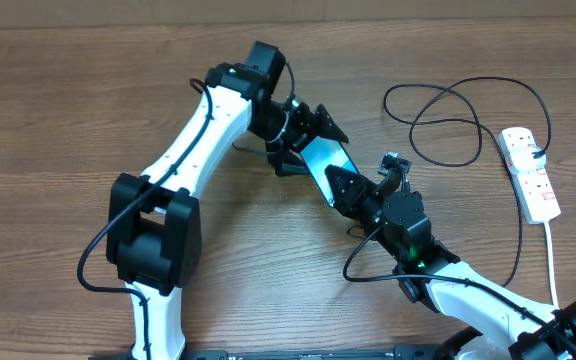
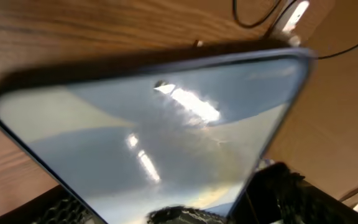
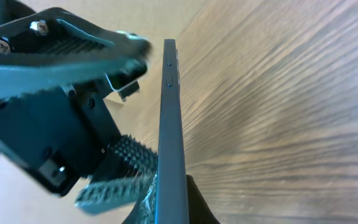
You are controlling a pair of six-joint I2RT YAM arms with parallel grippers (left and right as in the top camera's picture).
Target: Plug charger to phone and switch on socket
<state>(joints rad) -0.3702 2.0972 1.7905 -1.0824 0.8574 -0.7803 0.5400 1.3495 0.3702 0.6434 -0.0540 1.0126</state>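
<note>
Clenching the phone (image 1: 320,158) by one end only, the right tool (image 1: 336,182) carries it alone; the left tool (image 1: 308,145) stands released beside it; tilted above the table (image 1: 68,100), the phone may pivot or slip; the charger (image 1: 448,125) lies well apart.

The phone (image 1: 320,158) is held tilted by the right gripper above the middle of the desk (image 1: 68,120), its pale blue screen facing up and catching glare. The charger (image 1: 520,220) is trailing in loose black loops at the right, beside the white socket (image 1: 530,172), which is carrying a black plug (image 1: 538,152).
</note>
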